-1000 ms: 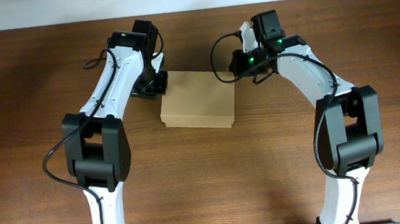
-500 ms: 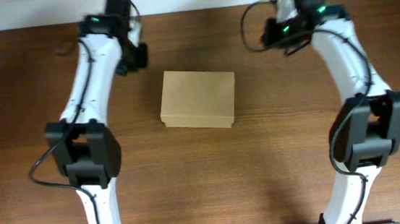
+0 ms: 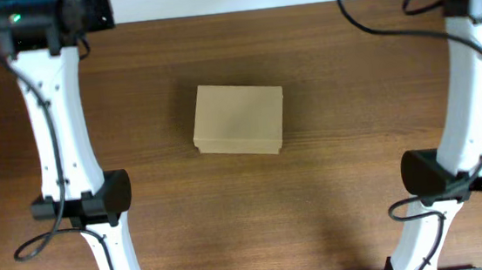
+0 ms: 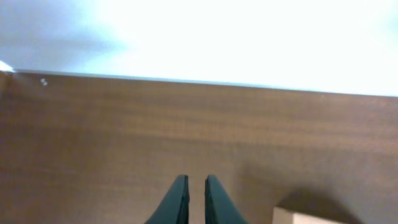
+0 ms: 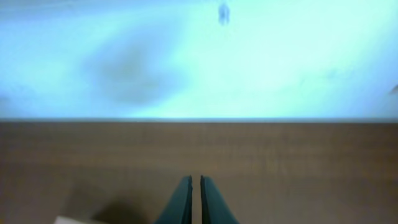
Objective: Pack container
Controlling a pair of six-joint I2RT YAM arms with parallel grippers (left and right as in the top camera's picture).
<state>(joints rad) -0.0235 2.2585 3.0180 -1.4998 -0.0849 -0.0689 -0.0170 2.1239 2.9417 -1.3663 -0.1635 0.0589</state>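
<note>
Lying flat near the middle of the wooden worktop (image 3: 335, 205), the tan cardboard box (image 3: 239, 119) has its lid down. Its long sides run across the overhead view, slightly skewed to the worktop's edge. Nothing touches it.

The 2 arms stand well apart from it, 1 on each side. The left arm (image 3: 58, 125) runs up the left of the picture and the right arm (image 3: 473, 88) up the right. Both reach to the far edge of the worktop, where their wrists run out of the top of the overhead view. A black cable (image 3: 389, 28) loops beside the right arm.

From the left wrist, the left end effector (image 4: 196, 181) points across bare wood toward the white wall (image 4: 217, 37). Its 2 dark fingers (image 4: 178, 202) stand slightly parted, with a narrow strip of worktop showing between them, and they hold nothing. A corner of the box shows at the lower right of that view, casting a shadow, well clear of the fingers.

From the right wrist, the right end effector (image 5: 193, 180) is closed with nothing in it, only a hairline slit between its fingers, and it is aimed at the same far edge. That view is blurred. A pale sliver at its lower left corner is probably the box, off to the side of the fingers.
</note>
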